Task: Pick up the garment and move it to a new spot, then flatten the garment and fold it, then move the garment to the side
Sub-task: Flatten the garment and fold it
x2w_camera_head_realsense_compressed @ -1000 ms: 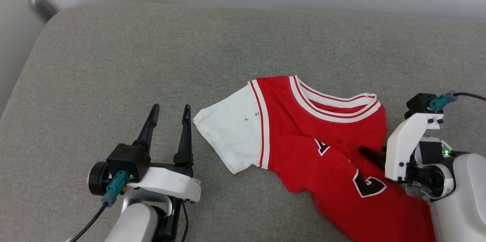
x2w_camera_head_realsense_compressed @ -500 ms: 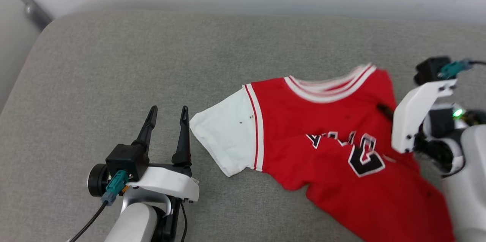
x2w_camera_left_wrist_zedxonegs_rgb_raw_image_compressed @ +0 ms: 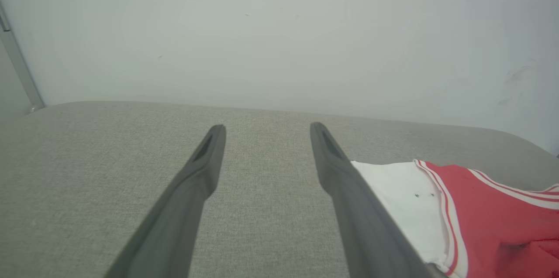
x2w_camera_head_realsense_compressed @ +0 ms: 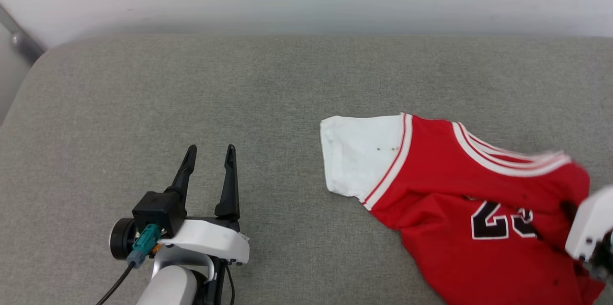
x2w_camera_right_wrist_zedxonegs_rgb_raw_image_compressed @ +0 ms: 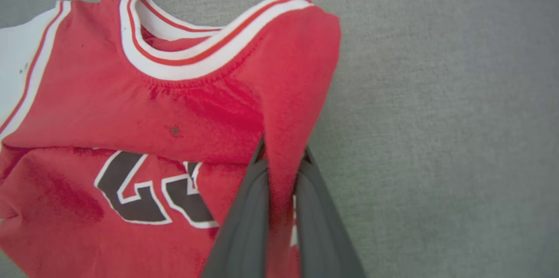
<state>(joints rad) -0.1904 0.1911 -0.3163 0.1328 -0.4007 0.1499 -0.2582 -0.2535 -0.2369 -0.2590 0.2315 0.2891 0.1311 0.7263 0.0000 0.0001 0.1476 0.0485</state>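
Garment (x2w_camera_head_realsense_compressed: 445,199) pinched at red shoulder fold by right gripper (x2w_camera_right_wrist_zedxonegs_rgb_raw_image_compressed: 284,148), seemingly partly raised off grey cushion (x2w_camera_head_realsense_compressed: 143,80); left gripper (x2w_camera_head_realsense_compressed: 211,149) spread wide, empty, well apart.

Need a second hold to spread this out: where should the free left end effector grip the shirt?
Probably the white sleeve at its outer hem, coming from the robot's left with the left end effector. It lies flat, free edge facing that way; the right end effector pinches a red fold of the shirt beside the collar.
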